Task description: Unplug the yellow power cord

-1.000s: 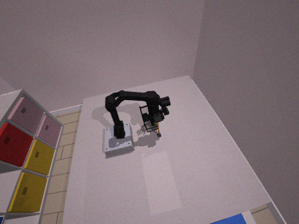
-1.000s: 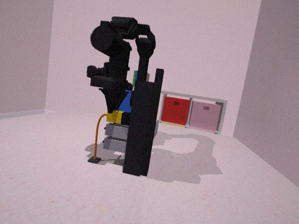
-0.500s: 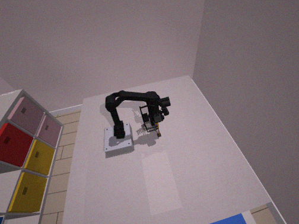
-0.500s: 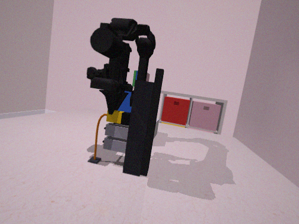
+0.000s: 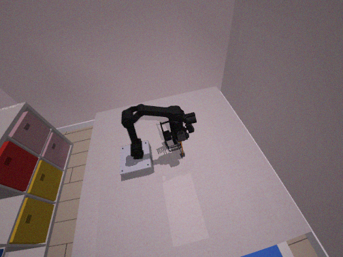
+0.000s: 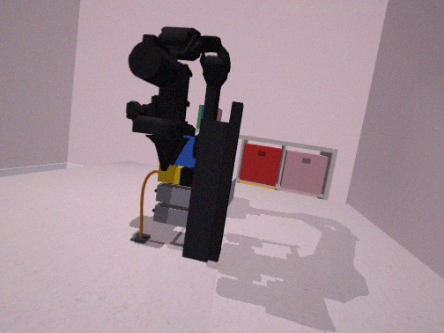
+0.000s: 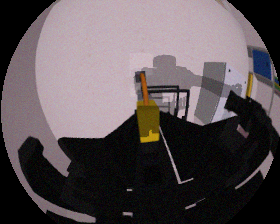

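Note:
The yellow plug (image 6: 169, 174) (image 7: 148, 121) sits above two grey blocks. Its orange-yellow cord (image 6: 142, 203) (image 7: 145, 89) (image 5: 182, 147) curves from the plug's outer end down to a small dark base (image 6: 140, 238) (image 5: 182, 155). My gripper (image 6: 164, 168) (image 7: 147, 115) points down and is close to the plug, which lies beyond the fingers in the wrist view. A black block (image 6: 187, 177), seemingly the power strip, adjoins the plug's inner end in the exterior view. A tall black panel hides most of it, and the contact faces are not clear.
The tall black panel (image 6: 207, 197) stands close beside the plug and blocks. Two grey blocks (image 6: 169, 194) (image 6: 167, 213) are stacked under the plug. A thin black frame (image 7: 188, 105) stands near them. The arm's pale base plate (image 5: 148, 156) is beside this group. Cubby shelves stand beyond the table.

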Tool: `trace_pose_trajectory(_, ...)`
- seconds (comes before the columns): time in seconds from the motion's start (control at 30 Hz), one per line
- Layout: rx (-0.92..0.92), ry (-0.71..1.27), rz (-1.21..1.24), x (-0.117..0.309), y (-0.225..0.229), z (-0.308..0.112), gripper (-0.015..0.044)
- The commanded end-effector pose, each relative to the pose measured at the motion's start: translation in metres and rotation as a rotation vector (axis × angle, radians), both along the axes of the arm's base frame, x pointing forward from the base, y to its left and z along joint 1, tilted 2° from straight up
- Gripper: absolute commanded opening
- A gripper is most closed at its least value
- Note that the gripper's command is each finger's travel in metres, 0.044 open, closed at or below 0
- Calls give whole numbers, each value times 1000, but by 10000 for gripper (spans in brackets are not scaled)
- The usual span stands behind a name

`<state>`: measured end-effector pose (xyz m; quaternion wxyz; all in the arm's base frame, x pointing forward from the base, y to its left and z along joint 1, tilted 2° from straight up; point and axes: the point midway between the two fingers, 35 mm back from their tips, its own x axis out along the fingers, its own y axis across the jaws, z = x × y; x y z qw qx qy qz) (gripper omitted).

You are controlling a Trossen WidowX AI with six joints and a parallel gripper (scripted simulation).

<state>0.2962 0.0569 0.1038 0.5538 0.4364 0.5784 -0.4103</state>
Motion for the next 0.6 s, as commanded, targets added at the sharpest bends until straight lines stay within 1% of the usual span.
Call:
trace_pose_trajectory(0.0,-32,-11,-15,6,-19,1,0)
trace_pose_trajectory(0.57,-34,-12,-17,11,-46,2,0)
